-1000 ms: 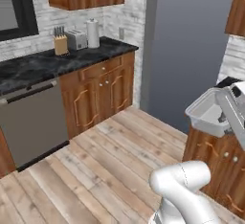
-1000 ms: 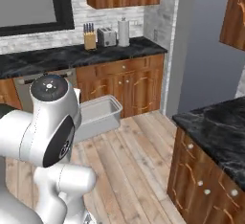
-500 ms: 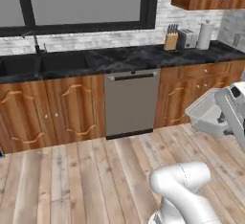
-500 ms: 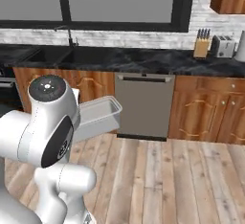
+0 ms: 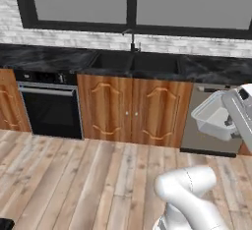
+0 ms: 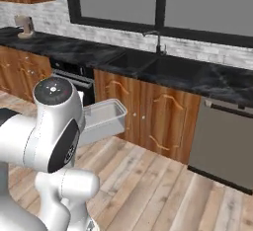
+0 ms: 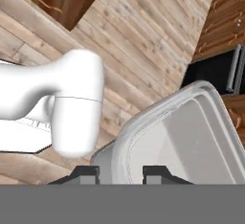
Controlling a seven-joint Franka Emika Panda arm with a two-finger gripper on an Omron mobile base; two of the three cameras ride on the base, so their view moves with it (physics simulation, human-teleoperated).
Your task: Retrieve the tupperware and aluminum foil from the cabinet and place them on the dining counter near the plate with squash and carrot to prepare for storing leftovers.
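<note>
Your fingers (image 7: 120,170) are pinched narrow on the near rim of the tupperware (image 7: 191,137), holding it up off the wood floor (image 5: 74,175). The tub (image 5: 214,118) hangs tilted in front of the dishwasher (image 5: 206,140), right of the sink (image 5: 133,63) cabinets.

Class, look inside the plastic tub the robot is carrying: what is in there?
The tub looks empty: bare pale floor and walls. The edge nearest the end effector is cut off, so that strip cannot be checked.
</note>
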